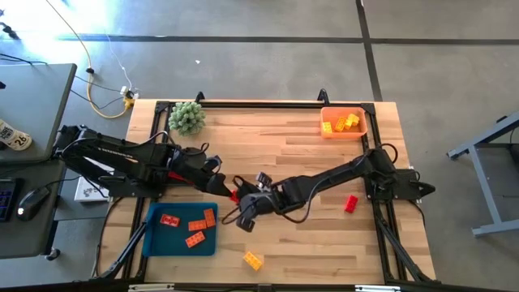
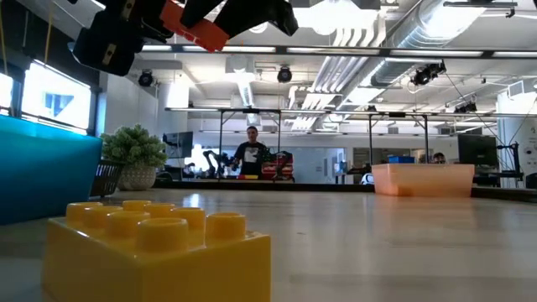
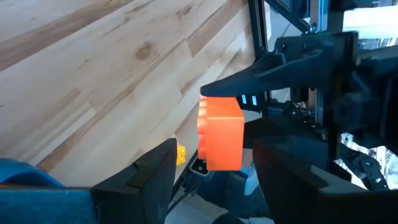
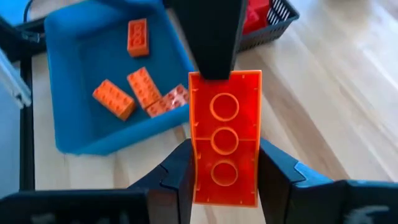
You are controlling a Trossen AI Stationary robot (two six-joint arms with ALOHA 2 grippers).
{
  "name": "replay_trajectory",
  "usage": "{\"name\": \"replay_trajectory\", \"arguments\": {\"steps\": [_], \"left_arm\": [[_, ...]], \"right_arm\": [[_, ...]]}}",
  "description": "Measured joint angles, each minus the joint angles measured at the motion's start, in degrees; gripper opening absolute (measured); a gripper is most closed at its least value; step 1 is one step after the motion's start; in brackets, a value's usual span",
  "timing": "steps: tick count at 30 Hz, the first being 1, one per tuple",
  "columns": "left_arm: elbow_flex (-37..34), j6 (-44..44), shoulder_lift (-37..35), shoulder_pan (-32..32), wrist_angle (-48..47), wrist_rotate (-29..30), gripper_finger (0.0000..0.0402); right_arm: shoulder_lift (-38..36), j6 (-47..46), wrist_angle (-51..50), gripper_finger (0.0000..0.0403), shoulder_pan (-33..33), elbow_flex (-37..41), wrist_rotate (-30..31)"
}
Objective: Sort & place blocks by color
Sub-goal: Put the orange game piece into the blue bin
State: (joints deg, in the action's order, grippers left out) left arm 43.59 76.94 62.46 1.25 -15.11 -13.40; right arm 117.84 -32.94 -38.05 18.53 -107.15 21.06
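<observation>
Right gripper (image 4: 224, 180) clamps orange-red block (image 4: 225, 146) at lower centre of high view, above table (image 1: 308, 146); left gripper (image 3: 211, 177) spread, empty, beside it.

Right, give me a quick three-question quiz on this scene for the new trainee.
1. True or false: the blue tray holds yellow bricks.
2. Which gripper grips the raised orange brick? A left, B right.
3. How many orange bricks lie in the blue tray?
Key: 1 false, only orange ones; 2 B, the right gripper; 3 four.
</observation>
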Motion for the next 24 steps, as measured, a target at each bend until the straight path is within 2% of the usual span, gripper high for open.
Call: {"name": "replay_trajectory", "arguments": {"steps": [6, 14, 18, 24], "left_arm": [[0.0, -0.61, 0.0, -0.02, 0.02, 1.35, 0.0202], [0.0, -2.84, 0.0, -0.08, -0.02, 2.07, 0.0193], [0.0, -3.99, 0.0, -0.08, 0.06, 2.05, 0.016], [0.04, -6.68, 0.0, -0.1, 0.18, 2.08, 0.0087]], "right_arm": [[0.0, 2.45, 5.24, 0.0108, -1.09, 0.07, -0.14], [0.0, 2.27, 4.91, 0.0108, -1.29, 0.07, -0.07], [-0.02, 1.81, 4.48, 0.0108, -1.31, 0.07, 0.1], [-0.01, 0.83, 4.19, 0.0108, -1.31, 0.09, 0.18]]}}
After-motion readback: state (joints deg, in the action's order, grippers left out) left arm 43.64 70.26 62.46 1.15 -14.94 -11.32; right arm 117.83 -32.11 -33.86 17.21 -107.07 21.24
